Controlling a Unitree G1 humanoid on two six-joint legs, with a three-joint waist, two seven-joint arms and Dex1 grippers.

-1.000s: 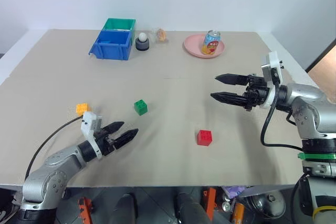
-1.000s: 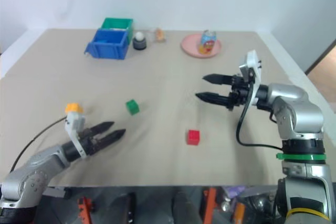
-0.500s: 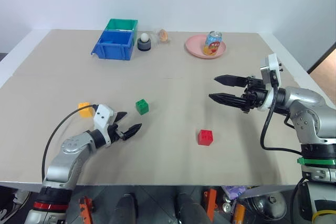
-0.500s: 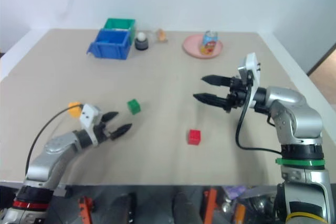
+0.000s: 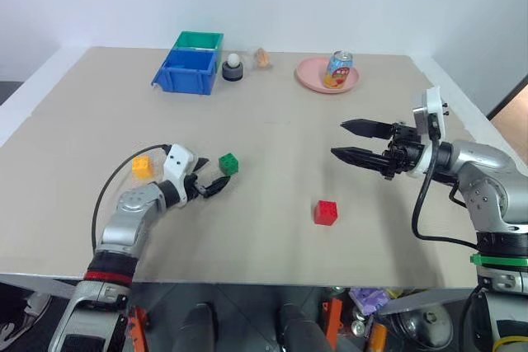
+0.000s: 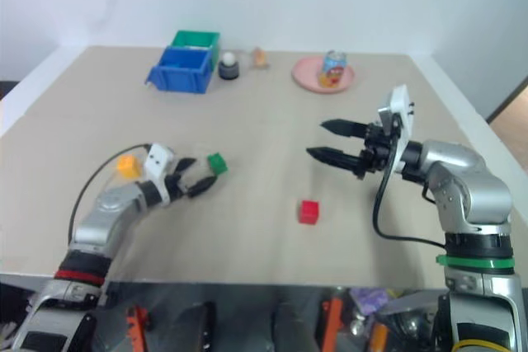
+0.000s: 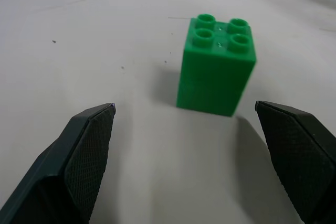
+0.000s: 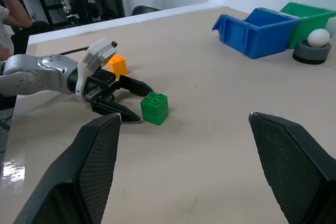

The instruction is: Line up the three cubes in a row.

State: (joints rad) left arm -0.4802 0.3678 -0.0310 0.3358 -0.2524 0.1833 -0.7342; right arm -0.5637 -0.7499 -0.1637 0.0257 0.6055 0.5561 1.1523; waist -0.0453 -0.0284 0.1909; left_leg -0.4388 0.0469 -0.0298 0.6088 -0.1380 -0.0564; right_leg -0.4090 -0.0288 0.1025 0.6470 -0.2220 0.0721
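Just left of centre in the left eye view, the small green plastic cube with a studded top (image 5: 228,163) sits upright on the beige table (image 5: 272,113). The left gripper (image 5: 212,185) lies low beside it, its two black fingers spread wide apart; the left wrist view shows the cube standing ahead of the open fingertips (image 7: 92,145), untouched by either one. Further left, just beyond that arm's white wrist housing, rests the small yellow-orange plastic cube (image 5: 142,166). The small red plastic cube (image 5: 325,212) stands alone lower right of centre, well apart from the other two.

At the right of the frame the right gripper (image 5: 343,141) hangs above the table, jaws gaping and holding nothing, pointing toward the middle.

Along the upper part of the frame stand a blue plastic bin (image 5: 185,72) with a green plastic bin (image 5: 198,39) behind it, a white ball on a dark round stand (image 5: 233,66), and a pink plate (image 5: 313,77) carrying a printed soda can (image 5: 337,68).
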